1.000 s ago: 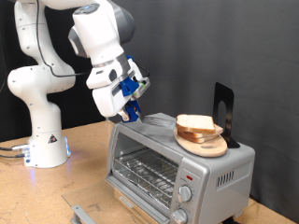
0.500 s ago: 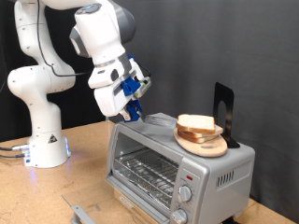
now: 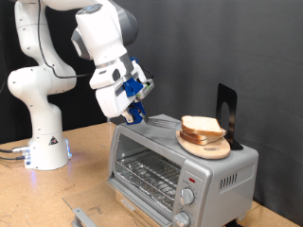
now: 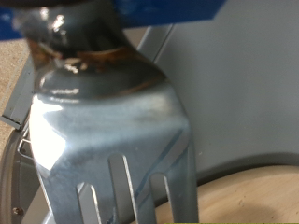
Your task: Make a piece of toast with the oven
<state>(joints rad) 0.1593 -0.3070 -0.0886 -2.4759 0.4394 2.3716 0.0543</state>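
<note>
Blue-fingered gripper (image 3: 133,111), apparently clamped on a silver metal fork (image 4: 112,121), above boxy silver oven (image 3: 180,165); pale bread slice (image 3: 201,125) on top.

Toast (image 3: 201,125) on plate (image 3: 210,148) atop oven (image 3: 180,165).

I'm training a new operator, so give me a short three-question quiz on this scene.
1. True or false: the bread lies inside the oven.
2. What does the gripper hold? A) spoon B) fork C) knife
3. What does the bread rest on?

Key: 1. False; it sits on top of the oven. 2. B. 3. A round wooden plate.
</note>
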